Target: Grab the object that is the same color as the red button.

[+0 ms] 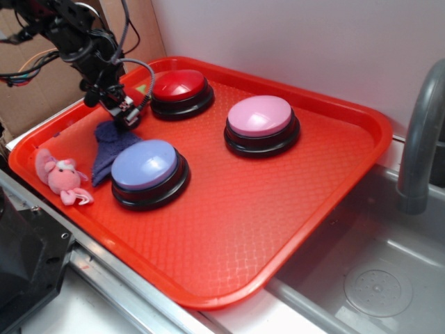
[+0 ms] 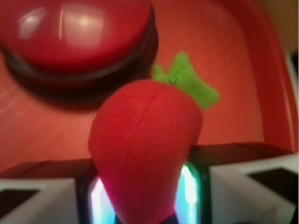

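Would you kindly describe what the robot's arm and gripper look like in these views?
The arm is black, made of blocky jointed segments, with dark cables looping alongside and thin coloured wires near its upper part. The gripper is black with a small red-and-white detail. In the wrist view its fingers look black with pale grey faces.

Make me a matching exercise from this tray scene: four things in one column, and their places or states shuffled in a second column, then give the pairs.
1. red plush toy
2. pink bunny
3. lavender-blue button
4. pink button

A. near the tray's far right edge
B. between the gripper's fingers
C. at the tray's left edge
D. beside the dark blue cloth

Pairs: 1-B, 2-C, 3-D, 4-A
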Available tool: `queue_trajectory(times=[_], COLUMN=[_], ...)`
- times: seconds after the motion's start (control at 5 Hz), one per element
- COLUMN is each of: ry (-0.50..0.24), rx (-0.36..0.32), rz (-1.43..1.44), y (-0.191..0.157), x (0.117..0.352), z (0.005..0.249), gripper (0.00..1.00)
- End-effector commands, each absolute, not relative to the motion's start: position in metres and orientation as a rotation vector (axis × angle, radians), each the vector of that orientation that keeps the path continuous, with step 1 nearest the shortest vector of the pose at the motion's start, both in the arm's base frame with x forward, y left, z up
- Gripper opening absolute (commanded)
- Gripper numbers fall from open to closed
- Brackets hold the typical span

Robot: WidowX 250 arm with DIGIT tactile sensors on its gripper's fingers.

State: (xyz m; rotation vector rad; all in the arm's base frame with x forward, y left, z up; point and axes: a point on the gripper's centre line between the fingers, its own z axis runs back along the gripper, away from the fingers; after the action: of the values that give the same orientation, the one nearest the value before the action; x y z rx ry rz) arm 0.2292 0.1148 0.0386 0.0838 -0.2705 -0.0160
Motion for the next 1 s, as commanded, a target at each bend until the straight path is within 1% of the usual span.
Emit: queue_trajectory(times=[0.0, 0.2, 0.4, 0.6, 0.8], ry=[-0.273, -0.257, -0.228, -0.173, -0.174], rx=[0.055, 0.059, 0.011, -0.017, 0.004], rz=[0.096, 0.099, 0.116, 0.114, 0.159], y=[0.095, 0.063, 0.037, 0.015, 0.005], x=[0.231, 0.227, 0.220, 0.207, 0.198], z=[0.125, 0.152, 0.163, 0.164, 0.165], gripper=[0.00, 0.00, 0.00, 0.00, 0.00])
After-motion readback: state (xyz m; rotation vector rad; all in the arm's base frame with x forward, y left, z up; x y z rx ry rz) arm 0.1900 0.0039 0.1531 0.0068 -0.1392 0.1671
